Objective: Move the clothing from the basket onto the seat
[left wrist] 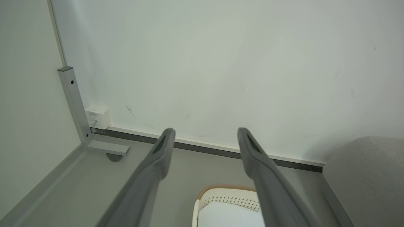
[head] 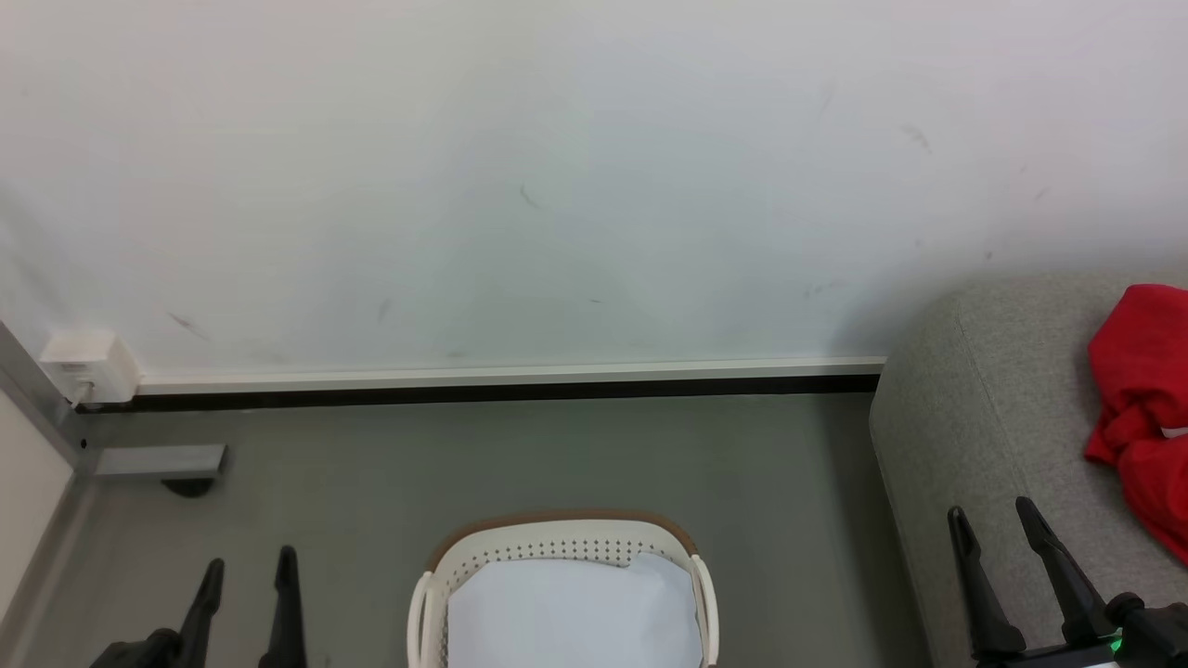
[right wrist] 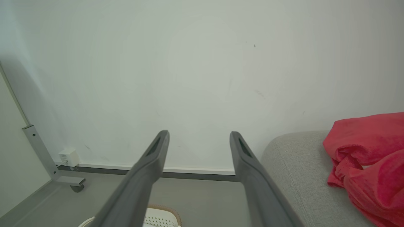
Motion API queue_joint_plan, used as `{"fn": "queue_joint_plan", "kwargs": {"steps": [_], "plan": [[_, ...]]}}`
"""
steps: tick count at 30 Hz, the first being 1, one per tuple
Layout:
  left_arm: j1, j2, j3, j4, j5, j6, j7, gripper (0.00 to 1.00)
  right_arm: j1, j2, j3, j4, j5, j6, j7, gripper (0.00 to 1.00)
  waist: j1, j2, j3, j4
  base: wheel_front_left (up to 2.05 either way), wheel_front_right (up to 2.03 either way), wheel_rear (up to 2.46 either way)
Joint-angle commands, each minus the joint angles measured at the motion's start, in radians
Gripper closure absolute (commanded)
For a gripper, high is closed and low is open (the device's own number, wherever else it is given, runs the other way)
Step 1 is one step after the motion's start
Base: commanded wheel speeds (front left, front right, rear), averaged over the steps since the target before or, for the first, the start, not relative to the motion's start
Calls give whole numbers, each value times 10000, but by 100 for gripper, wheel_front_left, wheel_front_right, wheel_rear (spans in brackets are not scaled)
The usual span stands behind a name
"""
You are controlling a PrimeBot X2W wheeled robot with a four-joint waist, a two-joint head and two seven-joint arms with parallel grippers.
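The red clothing (head: 1146,408) lies bunched on the light-grey seat (head: 984,417) at the right; the right wrist view shows the clothing (right wrist: 369,164) on the seat (right wrist: 296,167) too. The cream basket (head: 557,543) with its brown rim stands on the floor at the bottom centre, holding a plain white sheet (head: 575,612); no red shows in it. My left gripper (head: 249,571) is open at the lower left, empty, left of the basket. My right gripper (head: 993,520) is open over the seat's near edge, empty, left of the clothing.
A white wall with a skirting strip (head: 501,376) closes the far side. A white plug box (head: 83,366) and a grey metal frame foot (head: 158,461) sit in the left corner. Grey floor (head: 520,455) lies between the basket and the wall.
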Motion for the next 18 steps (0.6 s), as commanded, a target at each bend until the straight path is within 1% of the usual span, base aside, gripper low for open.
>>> {"fn": "queue_joint_plan", "kwargs": {"steps": [1, 14, 15, 18], "plan": [[32, -42, 81, 35, 183, -54, -3, 0, 14, -16, 11, -15, -45, -23, -30, 0, 0, -1, 9, -13, 0, 0, 0], [-164, -364, 500, 107, 580, -434, -3, 0, -195, -61, 100, -9, 62, -23, -31, 0, 0, -1, 53, -9, 0, 0, 0], [-83, -353, 443, 98, 497, -422, 3, 100, -77, -10, 107, 2, 25, 0, 0, 100, 0, -1, 54, -8, 0, 0, 0], [50, -411, 395, 351, 473, -416, 21, 100, 96, 59, 154, 216, 37, 2, 24, 100, 0, -1, 55, -7, 0, 0, 0]]}}
